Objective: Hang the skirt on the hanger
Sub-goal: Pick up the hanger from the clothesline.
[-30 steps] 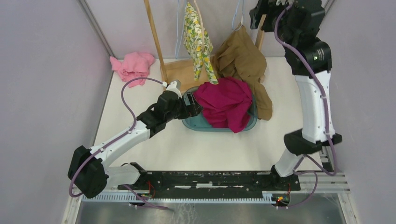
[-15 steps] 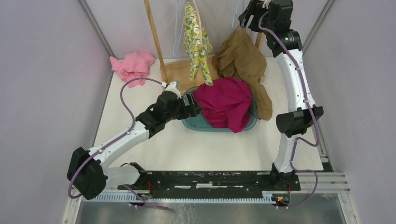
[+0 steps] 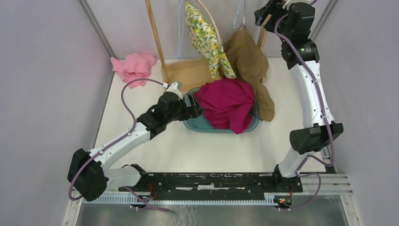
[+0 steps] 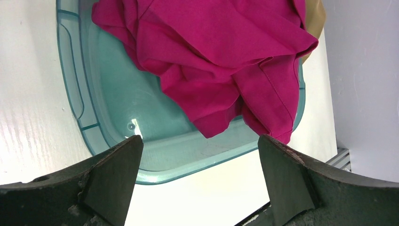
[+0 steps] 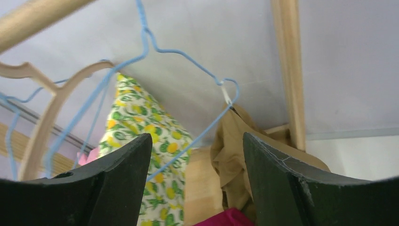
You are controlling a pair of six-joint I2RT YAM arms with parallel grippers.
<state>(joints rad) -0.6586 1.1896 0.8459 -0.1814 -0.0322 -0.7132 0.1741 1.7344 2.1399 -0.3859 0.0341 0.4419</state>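
Top external view shows the magenta skirt [image 3: 228, 103] heaped in the teal basin [image 3: 197, 126], straight ahead of my left gripper [image 3: 195, 106], which sits at the basin's left rim, jaws spread wide and empty. The heap has no clear long axis and spills over the near-right rim. My right gripper [image 3: 261, 13] is well apart, raised at the rack beside the blue wire hanger [image 3: 240, 14], fingers parted around nothing. So my left is nearer the skirt and my right nearer the hanger. The right wrist and top external views both show the hanger's clip, apparently holding the brown garment [image 5: 230, 141]. The left wrist view shows the skirt's folds facing me.
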